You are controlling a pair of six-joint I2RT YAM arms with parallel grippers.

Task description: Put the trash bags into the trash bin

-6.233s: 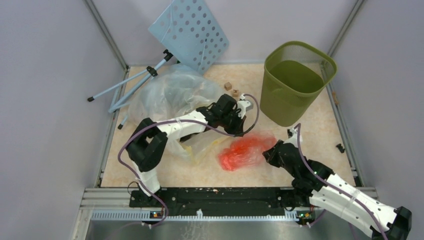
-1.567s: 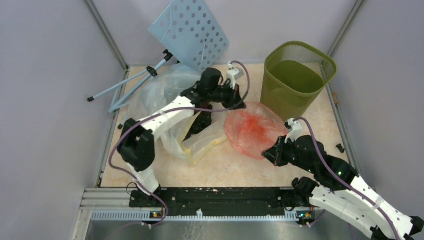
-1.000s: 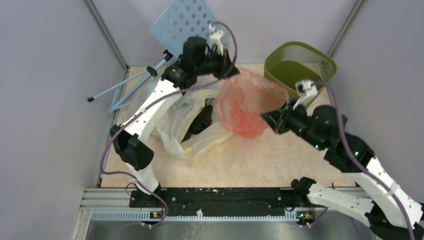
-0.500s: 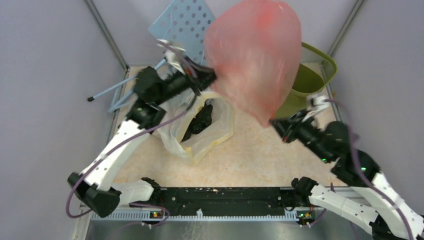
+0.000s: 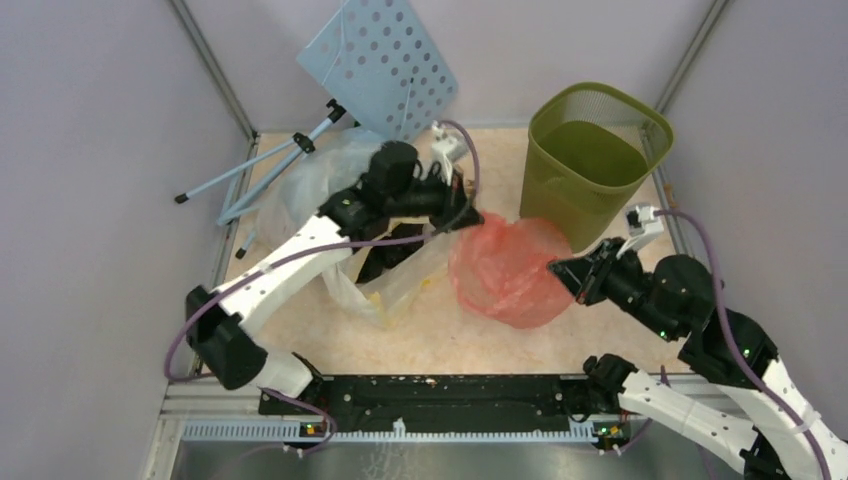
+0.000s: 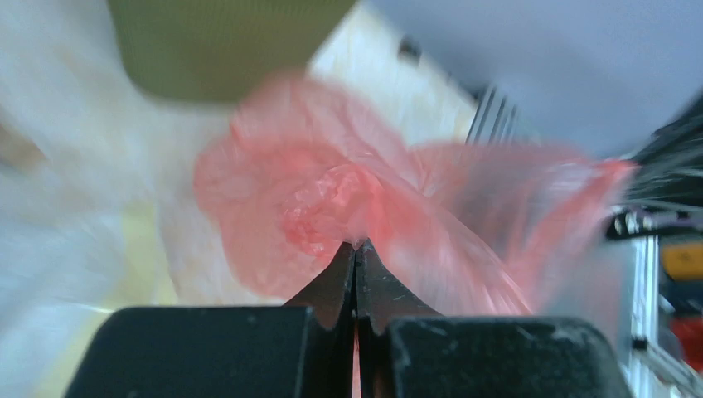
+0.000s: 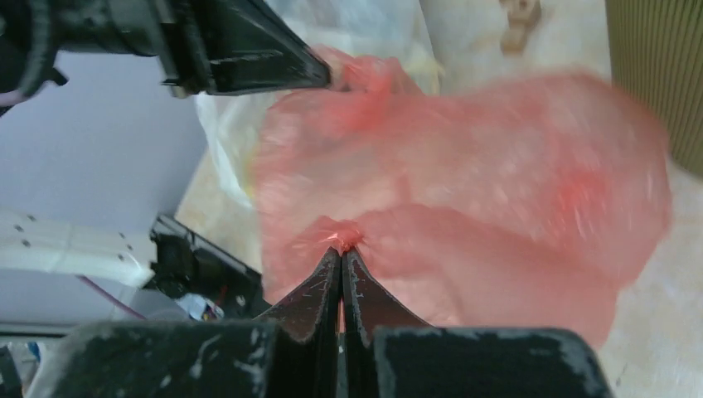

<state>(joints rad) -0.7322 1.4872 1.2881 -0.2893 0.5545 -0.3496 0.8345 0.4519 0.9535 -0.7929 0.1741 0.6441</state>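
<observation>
The red-pink trash bag (image 5: 505, 268) hangs billowed between my two grippers, well above the table just in front of the olive-green trash bin (image 5: 590, 160). My left gripper (image 5: 470, 217) is shut on the bag's left edge; in the left wrist view (image 6: 356, 245) its jaws pinch the red plastic (image 6: 332, 199). My right gripper (image 5: 556, 268) is shut on the bag's right edge; in the right wrist view (image 7: 341, 249) its jaws pinch the film (image 7: 497, 191). The bin stands upright at the back right and looks empty.
A large clear bag (image 5: 340, 190) with a pale-yellow rim lies under the left arm. A light-blue perforated board (image 5: 380, 60) on a folding stand leans at the back left. Metal frame rails run along both sides of the table.
The bag was swung high up towards the camera half a second ago. Both grippers still hold it up off the table, and it now hangs lower in front of the bin.
</observation>
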